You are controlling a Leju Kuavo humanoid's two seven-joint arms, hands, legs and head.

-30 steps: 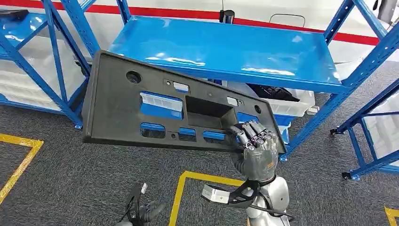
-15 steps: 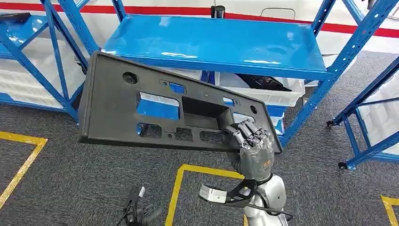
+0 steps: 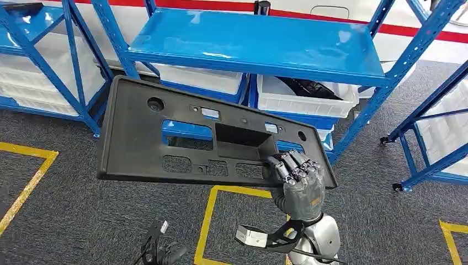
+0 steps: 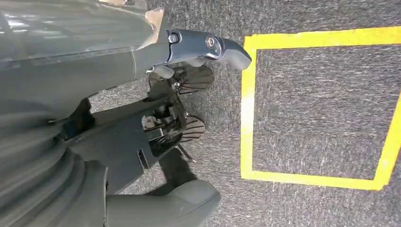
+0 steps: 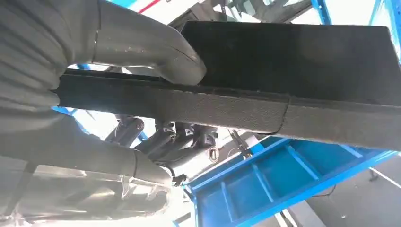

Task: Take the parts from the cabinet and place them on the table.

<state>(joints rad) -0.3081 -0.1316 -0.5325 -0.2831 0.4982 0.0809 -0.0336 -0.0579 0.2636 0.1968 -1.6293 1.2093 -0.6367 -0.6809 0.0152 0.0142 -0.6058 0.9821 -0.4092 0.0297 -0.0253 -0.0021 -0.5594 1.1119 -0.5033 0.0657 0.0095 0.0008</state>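
Right hand [image 3: 298,179] clamps black panel [image 3: 182,138] by one end; stiff, light-looking, likely to sag or twist w/o 2nd grip. Left hand [image 4: 156,99] hangs low, can't tell if apart or together.

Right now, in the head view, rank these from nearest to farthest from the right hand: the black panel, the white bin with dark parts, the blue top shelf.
1. black panel: gripped by the right hand.
2. white bin: under the shelf, just behind the panel.
3. blue top shelf: above the bin, farthest.

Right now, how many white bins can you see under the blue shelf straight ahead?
2: one white bin sits left of the shelf's blue middle post, the other white bin right of it, holding dark parts. The black panel may hide more below.
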